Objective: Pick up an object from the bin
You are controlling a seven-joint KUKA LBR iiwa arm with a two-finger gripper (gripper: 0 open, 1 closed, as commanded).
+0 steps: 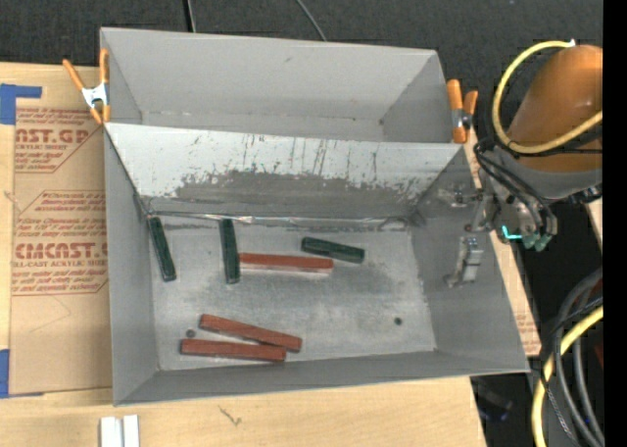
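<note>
Six sticks: you had them all lying flat on the floor of the grey bin, spread out rather than heaped.
Left side: the first green stick lay near the left wall, running front to back.
Beside it: the second green stick lay almost parallel to the first, its lower end close to the middle red-brown stick.
Front: the upper red-brown stick and the lower red-brown stick lay side by side, touching, near the front wall.
Middle: the middle red-brown stick ran crosswise, and the dark green stick lay just behind its right end, slightly tilted.
Right side: the gripper hung over the bin's bare right slope, with the dark green stick nearest to it yet well apart.
Grip: you could not tell from this view whether it was open or closed.
</note>
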